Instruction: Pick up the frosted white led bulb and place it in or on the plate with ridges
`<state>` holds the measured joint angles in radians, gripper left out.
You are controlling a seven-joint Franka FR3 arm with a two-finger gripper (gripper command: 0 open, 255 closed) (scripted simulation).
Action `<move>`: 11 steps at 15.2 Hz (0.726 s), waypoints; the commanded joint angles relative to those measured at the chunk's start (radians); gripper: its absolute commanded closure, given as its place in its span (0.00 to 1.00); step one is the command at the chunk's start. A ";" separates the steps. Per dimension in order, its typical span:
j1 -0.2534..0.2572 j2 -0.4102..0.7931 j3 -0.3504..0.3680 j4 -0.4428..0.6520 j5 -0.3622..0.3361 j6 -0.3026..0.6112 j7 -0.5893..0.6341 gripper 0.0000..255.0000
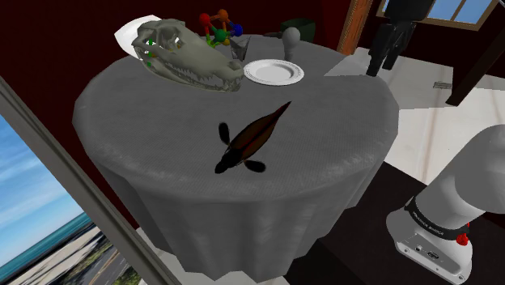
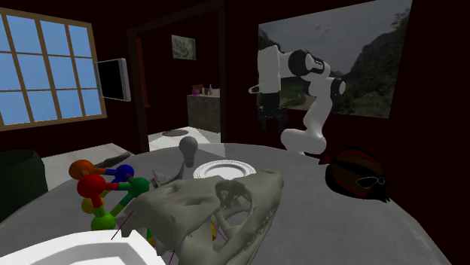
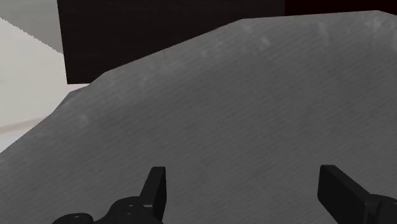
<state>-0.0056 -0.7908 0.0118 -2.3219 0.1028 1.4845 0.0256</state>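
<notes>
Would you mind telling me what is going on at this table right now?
A white robot arm is meant to move the grey bulb onto the white ridged plate, but nothing is being handled yet. Its jaws stand open and empty above the grey tablecloth, near the table's edge and apart from the bulb. The bulb stands globe up beside the plate, which is empty. A skull and a colourful ball-and-stick toy sit close by.

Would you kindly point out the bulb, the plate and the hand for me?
bulb [image 1: 291, 35]: shoulder view, its round head.
plate [image 1: 273, 72]: shoulder view, its bare middle.
hand [image 2: 270, 120]: second exterior view, between its fingertips.
</notes>
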 commanded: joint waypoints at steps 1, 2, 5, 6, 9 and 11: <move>0.000 0.000 0.000 0.000 0.000 0.000 0.000 0.00; -0.005 0.036 -0.001 0.020 0.004 0.021 0.009 0.00; -0.019 0.142 -0.004 0.086 0.015 0.077 0.034 0.00; -0.023 0.177 -0.006 0.111 0.018 0.094 0.042 0.00; -0.034 0.282 -0.012 0.189 0.028 0.136 0.067 0.00; -0.042 0.351 -0.017 0.247 0.035 0.159 0.083 0.00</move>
<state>-0.0423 -0.4783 -0.0001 -2.1095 0.1352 1.6331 0.1027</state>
